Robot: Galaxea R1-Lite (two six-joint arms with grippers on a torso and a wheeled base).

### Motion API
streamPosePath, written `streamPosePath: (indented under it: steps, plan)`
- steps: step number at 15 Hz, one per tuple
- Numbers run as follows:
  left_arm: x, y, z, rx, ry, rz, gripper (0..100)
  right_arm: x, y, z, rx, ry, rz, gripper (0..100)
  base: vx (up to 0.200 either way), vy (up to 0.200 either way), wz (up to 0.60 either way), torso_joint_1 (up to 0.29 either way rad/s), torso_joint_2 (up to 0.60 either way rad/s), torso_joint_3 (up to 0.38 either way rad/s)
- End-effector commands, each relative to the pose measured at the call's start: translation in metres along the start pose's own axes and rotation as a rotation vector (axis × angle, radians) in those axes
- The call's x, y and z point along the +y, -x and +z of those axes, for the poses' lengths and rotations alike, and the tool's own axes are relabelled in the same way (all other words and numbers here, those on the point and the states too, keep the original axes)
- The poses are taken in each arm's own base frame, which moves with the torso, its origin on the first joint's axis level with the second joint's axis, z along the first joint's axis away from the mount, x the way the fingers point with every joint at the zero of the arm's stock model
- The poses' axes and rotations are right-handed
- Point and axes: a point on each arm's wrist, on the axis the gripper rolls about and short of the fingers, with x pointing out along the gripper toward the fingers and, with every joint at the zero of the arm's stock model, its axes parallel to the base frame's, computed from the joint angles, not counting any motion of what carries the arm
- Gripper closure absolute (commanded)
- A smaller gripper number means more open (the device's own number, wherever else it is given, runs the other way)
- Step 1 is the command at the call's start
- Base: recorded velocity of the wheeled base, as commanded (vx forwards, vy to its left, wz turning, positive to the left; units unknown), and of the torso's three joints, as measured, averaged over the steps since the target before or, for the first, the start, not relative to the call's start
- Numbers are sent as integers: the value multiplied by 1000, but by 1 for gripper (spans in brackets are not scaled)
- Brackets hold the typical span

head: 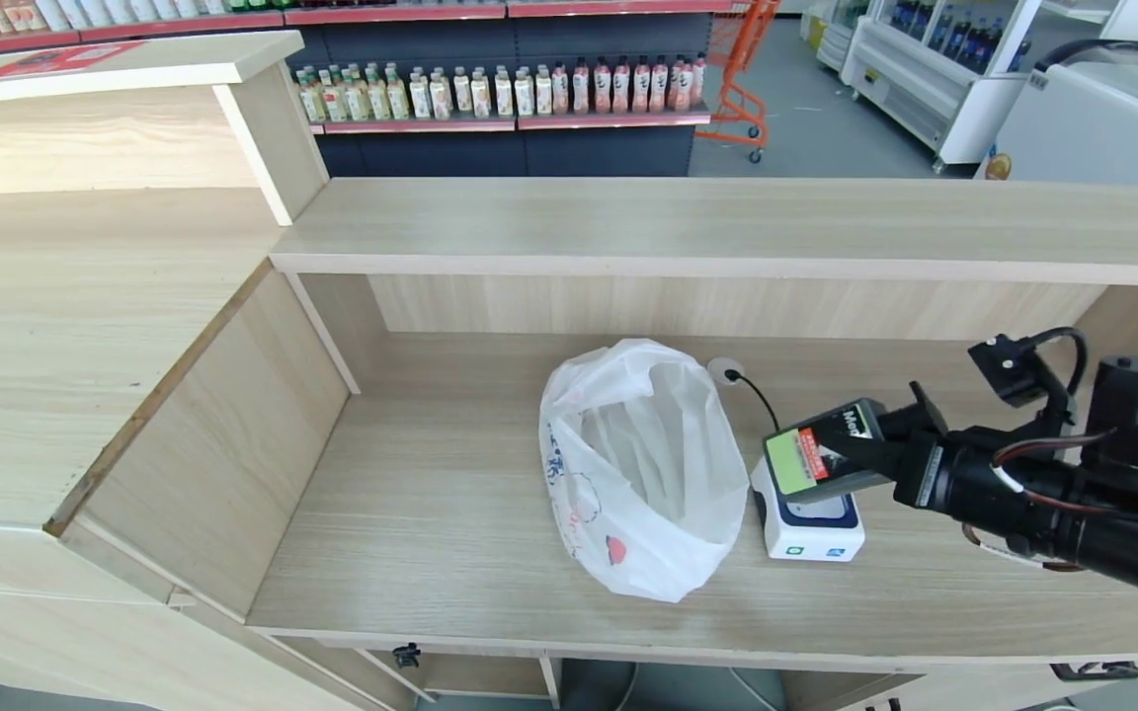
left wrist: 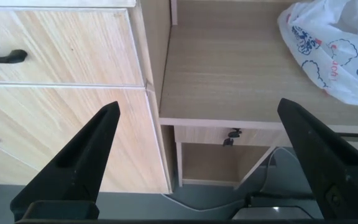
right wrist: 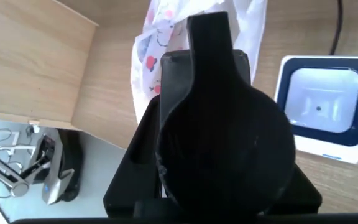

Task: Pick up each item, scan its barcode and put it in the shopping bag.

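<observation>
A dark grey box with a green and red label [head: 819, 458] hangs just above the white barcode scanner [head: 812, 527], with my right gripper [head: 870, 444] shut on it. In the right wrist view the box [right wrist: 219, 118] blocks most of the picture, with the scanner's window [right wrist: 321, 104] beside it. The white shopping bag [head: 640, 464] lies open on the counter to the left of the scanner, and its printed side [left wrist: 332, 52] faces the left wrist camera. My left gripper [left wrist: 199, 134] is open and holds nothing, high in front of the counter's front edge.
The scanner's black cable [head: 759, 395] runs to a round port in the counter at the back. A raised ledge [head: 727, 232] borders the work surface behind, and a side wall [head: 223, 434] stands on the left. Drawers with black handles [left wrist: 5, 58] sit below.
</observation>
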Motion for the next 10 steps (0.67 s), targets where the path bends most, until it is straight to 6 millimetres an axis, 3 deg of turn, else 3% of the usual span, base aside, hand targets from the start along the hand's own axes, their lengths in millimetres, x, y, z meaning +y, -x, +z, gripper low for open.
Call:
streamPosePath:
  steps: [1, 4, 8, 10]
  plan:
    - [0, 0, 0, 0, 0, -1, 0, -2, -32, -12, 65, 46, -10, 100, 0, 0, 0, 0, 0, 0]
    - [0, 0, 0, 0, 0, -1, 0, -17, -80, -28, 106, 172, -122, 100, 0, 0, 0, 0, 0, 0]
    - [0, 0, 0, 0, 0, -1, 0, -21, -130, -59, 147, 357, -89, 100, 0, 0, 0, 0, 0, 0]
    - [0, 0, 0, 0, 0, -1, 0, -6, -151, -63, 139, 400, -35, 100, 0, 0, 0, 0, 0, 0]
